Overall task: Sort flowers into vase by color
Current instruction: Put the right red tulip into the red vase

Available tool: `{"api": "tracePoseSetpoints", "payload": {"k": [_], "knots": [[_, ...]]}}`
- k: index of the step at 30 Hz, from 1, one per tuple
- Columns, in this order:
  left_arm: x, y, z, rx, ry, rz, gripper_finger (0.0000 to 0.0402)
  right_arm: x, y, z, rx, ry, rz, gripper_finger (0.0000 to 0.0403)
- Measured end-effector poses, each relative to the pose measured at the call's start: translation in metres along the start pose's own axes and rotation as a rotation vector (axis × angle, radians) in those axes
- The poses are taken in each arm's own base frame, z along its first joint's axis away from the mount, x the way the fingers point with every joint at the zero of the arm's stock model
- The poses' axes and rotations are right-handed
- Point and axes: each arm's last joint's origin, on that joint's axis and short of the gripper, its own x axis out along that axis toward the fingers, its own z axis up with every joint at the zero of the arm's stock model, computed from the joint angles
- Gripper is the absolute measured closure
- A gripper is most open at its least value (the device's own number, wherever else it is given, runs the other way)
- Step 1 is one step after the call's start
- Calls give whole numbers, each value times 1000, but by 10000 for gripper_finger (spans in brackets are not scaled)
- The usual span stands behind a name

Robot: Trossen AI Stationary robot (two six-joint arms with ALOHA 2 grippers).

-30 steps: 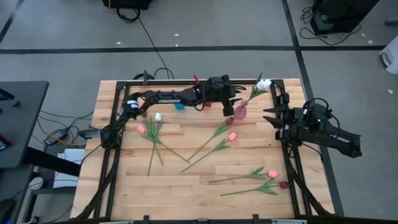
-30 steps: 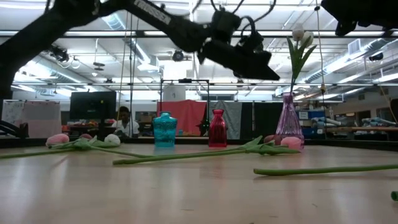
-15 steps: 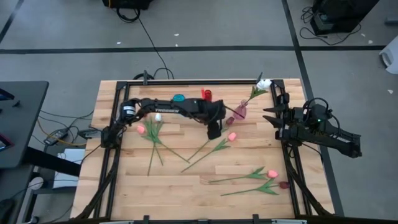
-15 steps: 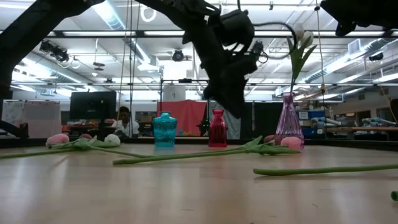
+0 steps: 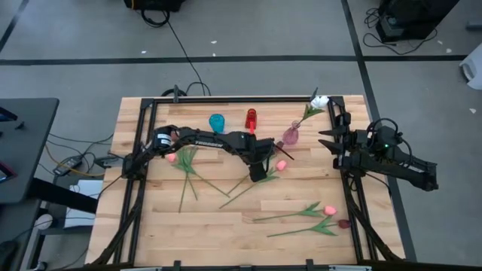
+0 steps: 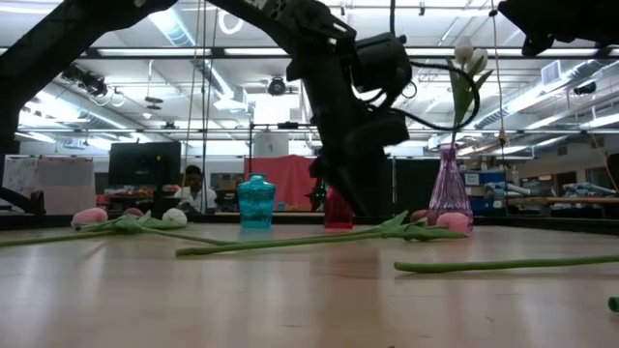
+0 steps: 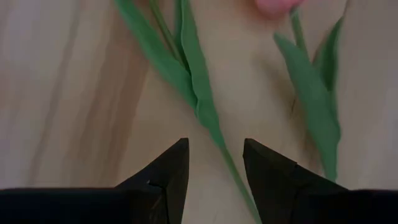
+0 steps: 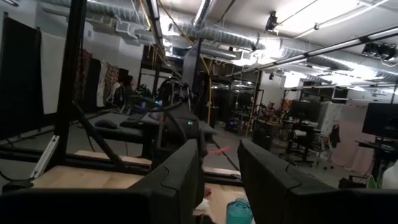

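From above, the left gripper (image 5: 258,170) hangs low over the wooden table (image 5: 211,226), directly over the side-by-side stems of two artificial tulips; the pink-headed tulip (image 5: 280,165) lies just beside it, toward the translucent pink glass vase (image 5: 291,136) holding one white tulip (image 5: 319,100). Beyond the hand stand a teal glass vase (image 5: 217,122) and a red glass vase (image 5: 251,117). The right gripper (image 5: 331,147) waits at its own table edge.

At table height, the left arm reaches down in front of the red vase, just above a long green stem (image 6: 290,241).

The left wrist camera shows its fingers (image 7: 171,171) apart, straddling a thin stem and leaf (image 7: 199,99), the pink head near the far edge.

The right wrist camera shows its fingers (image 8: 180,171) apart, holding nothing.

Risk: closing here could pinch a leaf or both stems, dragging a neighbour along.
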Motion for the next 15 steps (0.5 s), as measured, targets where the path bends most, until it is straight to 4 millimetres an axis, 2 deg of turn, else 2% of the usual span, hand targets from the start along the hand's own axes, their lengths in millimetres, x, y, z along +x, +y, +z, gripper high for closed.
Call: {"api": "tracePoseSetpoints", "payload": {"k": [6, 10, 12, 15], "knots": [[14, 0, -2, 4, 11, -1, 243, 0, 0, 0, 0, -1, -4, 274], [16, 0, -2, 11, 14, 0, 247, 0, 0, 0, 0, 3, -12, 274], [17, 0, -3, 28, 30, 1, 262, 0, 0, 0, 0, 1, -13, 274], [20, 0, -4, 50, 37, 2, 304, 0, 0, 0, -1, 2, -14, 274]]}}
